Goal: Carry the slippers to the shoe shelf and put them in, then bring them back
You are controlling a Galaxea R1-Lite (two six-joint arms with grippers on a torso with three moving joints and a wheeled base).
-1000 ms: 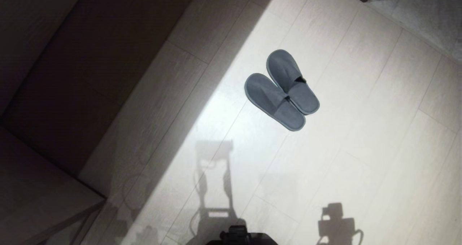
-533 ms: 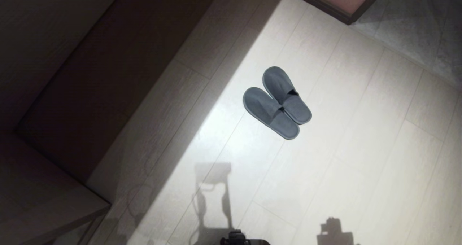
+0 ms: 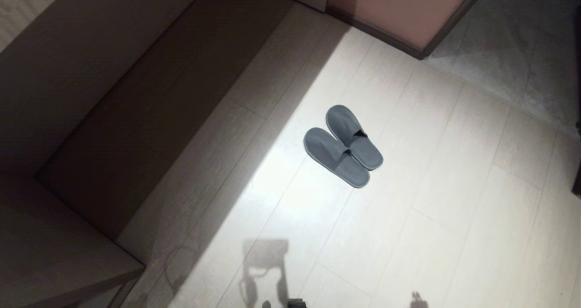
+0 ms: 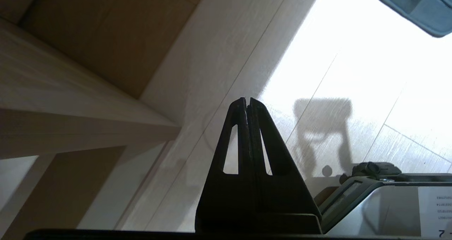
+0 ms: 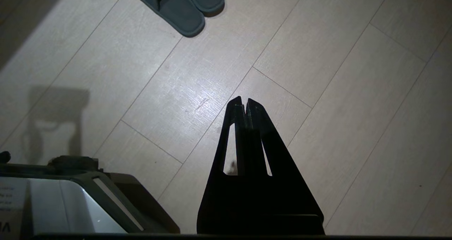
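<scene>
Two slippers side by side, touching, on the pale floor at centre of my head view, shoe shelf at left, my left tool and right tool both clenched, empty, well above the floor.

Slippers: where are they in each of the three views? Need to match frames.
Head view: the slippers lie side by side just right of centre, on the lit floor.
Left wrist view: only part of the pair shows, cut by the top right corner.
Right wrist view: the heel ends show at the top edge, left of centre.
Shared landmark: the pale plank floor with the robot's shadow on it.
</scene>
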